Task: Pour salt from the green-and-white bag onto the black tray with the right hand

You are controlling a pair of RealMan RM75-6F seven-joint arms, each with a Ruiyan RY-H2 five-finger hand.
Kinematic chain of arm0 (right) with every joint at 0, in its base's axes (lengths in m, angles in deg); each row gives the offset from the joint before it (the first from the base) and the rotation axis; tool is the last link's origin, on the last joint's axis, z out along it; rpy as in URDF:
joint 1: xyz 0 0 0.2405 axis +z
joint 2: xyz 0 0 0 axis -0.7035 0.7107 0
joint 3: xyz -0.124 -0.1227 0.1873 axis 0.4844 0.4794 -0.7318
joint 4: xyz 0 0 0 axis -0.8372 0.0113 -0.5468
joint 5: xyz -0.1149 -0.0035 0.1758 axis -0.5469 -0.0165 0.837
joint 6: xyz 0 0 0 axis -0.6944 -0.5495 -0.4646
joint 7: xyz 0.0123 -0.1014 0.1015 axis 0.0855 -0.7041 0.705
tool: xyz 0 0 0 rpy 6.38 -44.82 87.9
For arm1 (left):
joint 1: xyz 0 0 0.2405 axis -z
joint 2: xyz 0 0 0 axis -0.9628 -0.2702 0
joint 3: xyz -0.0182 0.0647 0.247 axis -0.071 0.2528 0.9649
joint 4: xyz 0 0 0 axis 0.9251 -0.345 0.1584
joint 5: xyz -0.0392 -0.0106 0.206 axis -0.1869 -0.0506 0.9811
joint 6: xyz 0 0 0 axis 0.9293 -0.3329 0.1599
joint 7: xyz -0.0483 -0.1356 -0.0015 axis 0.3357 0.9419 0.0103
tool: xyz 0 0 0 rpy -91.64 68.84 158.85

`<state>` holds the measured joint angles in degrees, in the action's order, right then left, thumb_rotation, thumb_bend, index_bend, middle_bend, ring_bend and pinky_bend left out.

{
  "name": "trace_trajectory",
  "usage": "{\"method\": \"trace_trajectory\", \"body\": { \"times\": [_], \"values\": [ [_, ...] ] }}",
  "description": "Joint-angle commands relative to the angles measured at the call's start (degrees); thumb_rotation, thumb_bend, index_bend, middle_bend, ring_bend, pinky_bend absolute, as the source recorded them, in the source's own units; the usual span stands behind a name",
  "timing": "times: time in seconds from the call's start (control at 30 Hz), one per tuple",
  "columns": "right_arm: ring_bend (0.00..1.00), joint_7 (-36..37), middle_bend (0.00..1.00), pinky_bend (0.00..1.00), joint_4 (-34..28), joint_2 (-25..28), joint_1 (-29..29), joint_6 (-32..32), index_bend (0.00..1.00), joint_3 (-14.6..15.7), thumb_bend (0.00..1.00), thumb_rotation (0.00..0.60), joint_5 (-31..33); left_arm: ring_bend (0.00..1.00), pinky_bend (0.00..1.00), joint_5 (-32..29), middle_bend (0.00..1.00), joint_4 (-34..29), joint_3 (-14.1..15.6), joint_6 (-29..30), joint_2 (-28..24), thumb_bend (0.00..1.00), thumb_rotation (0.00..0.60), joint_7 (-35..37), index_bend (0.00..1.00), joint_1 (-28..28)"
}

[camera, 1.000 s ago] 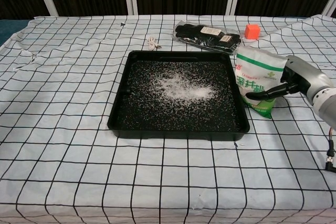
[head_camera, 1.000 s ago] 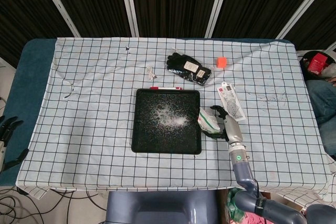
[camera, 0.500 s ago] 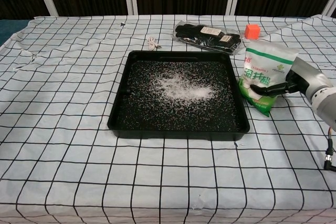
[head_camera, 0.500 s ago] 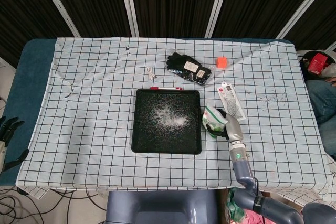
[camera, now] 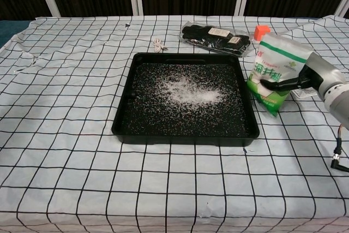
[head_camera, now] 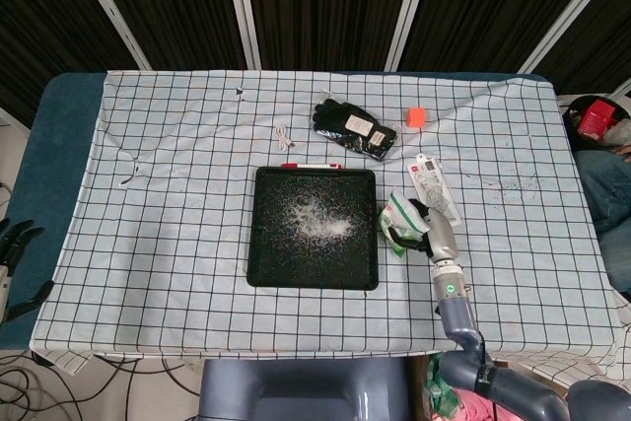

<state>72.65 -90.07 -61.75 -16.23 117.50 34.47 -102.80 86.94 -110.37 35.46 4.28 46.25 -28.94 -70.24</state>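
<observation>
The black tray (head_camera: 314,172) lies in the middle of the checkered cloth, with white salt (camera: 188,91) scattered over its floor. In the chest view its front rim (camera: 182,135) faces me. Just right of the tray, my right hand (camera: 312,77) grips the green-and-white salt bag (camera: 275,72) from the side. The bag stands nearly upright, its top leaning a little to the right. From above, the bag (head_camera: 399,221) sits beside the tray's right rim, with the right hand (head_camera: 436,232) to the right of it. My left hand (head_camera: 15,244) hangs off the table at the far left, fingers apart and holding nothing.
A packet of black gloves (head_camera: 355,129) and an orange cube (head_camera: 416,116) lie behind the tray. A white flat packet (head_camera: 436,189) lies by the right hand. A small white cable (head_camera: 284,134) lies behind the tray's left corner.
The right hand has raised the salt bag and drawn it slightly back and to the right, and the bag has turned more upright. Tray and salt are unchanged.
</observation>
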Motion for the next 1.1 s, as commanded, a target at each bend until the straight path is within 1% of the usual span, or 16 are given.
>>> {"method": "trace_trajectory", "body": {
  "times": [0.03,0.27,0.3,0.33,0.4,0.47,0.67,0.7,0.73,0.87,1.1],
  "values": [
    [0.47,0.36,0.42,0.43,0.01,0.74,-0.07,0.31,0.47,-0.04,0.36,0.600,-0.62,0.00,0.06,-0.02,0.12,-0.03,-0.04,-0.04,-0.01,0.26,0.600,-0.02,0.18,-0.01],
    [0.47,1.44,0.42,0.43,-1.00,5.84,0.25,0.26,0.47,0.50,0.36,0.600,-3.83,0.00,0.06,0.18,0.12,-0.21,-0.08,0.23,-0.13,0.26,0.600,-0.04,0.18,-0.20],
    [0.47,0.99,0.42,0.43,-1.60,7.78,0.48,-0.30,0.47,0.92,0.36,0.600,-4.77,0.00,0.06,0.18,0.12,-0.18,-0.16,0.41,-0.13,0.26,0.600,0.06,0.18,-0.27],
    [0.47,-1.02,0.42,0.43,-1.98,10.86,1.22,-1.14,0.47,1.92,0.36,0.600,-6.96,0.00,0.06,0.19,0.12,-0.15,-0.32,0.70,-0.09,0.26,0.600,0.18,0.18,-0.33],
    [0.47,-2.08,0.42,0.43,-5.37,15.98,1.99,-3.86,0.47,2.93,0.36,0.600,-8.50,0.00,0.06,0.32,0.12,-0.05,-0.39,0.98,-0.02,0.26,0.600,0.26,0.18,-0.42],
    [0.47,-3.75,0.42,0.44,-8.51,19.92,2.83,-6.00,0.47,3.43,0.36,0.600,-9.24,0.00,0.06,0.49,0.12,-0.03,-0.39,1.17,0.06,0.26,0.600,0.23,0.18,-0.49],
    [0.47,-9.52,0.42,0.46,-15.32,28.07,5.99,-11.83,0.47,4.38,0.36,0.600,-10.43,0.00,0.06,1.09,0.12,-0.01,-0.40,1.57,0.37,0.26,0.600,-0.09,0.18,-0.54],
    [0.47,-12.12,0.42,0.46,-15.79,29.51,7.41,-13.19,0.47,4.62,0.36,0.600,-11.57,0.00,0.06,1.34,0.12,0.08,-0.46,1.80,0.52,0.26,0.600,-0.22,0.18,-0.52],
    [0.47,-13.42,0.42,0.46,-16.57,30.67,8.44,-15.05,0.48,4.58,0.36,0.600,-11.09,0.00,0.06,1.46,0.12,0.19,-0.47,1.91,0.69,0.26,0.600,-0.32,0.18,-0.53],
    [0.47,-16.84,0.42,0.46,-18.57,33.40,11.29,-20.12,0.48,4.58,0.36,0.600,-8.77,0.00,0.06,1.55,0.12,0.34,-0.45,1.76,0.86,0.26,0.600,-0.36,0.18,-0.48],
    [0.47,-22.39,0.42,0.46,-18.79,35.87,16.73,-27.43,0.48,5.04,0.39,0.600,-5.95,0.00,0.06,1.25,0.12,0.51,-0.64,1.64,0.81,0.26,0.600,-0.01,0.18,-0.49]
  ]
}}
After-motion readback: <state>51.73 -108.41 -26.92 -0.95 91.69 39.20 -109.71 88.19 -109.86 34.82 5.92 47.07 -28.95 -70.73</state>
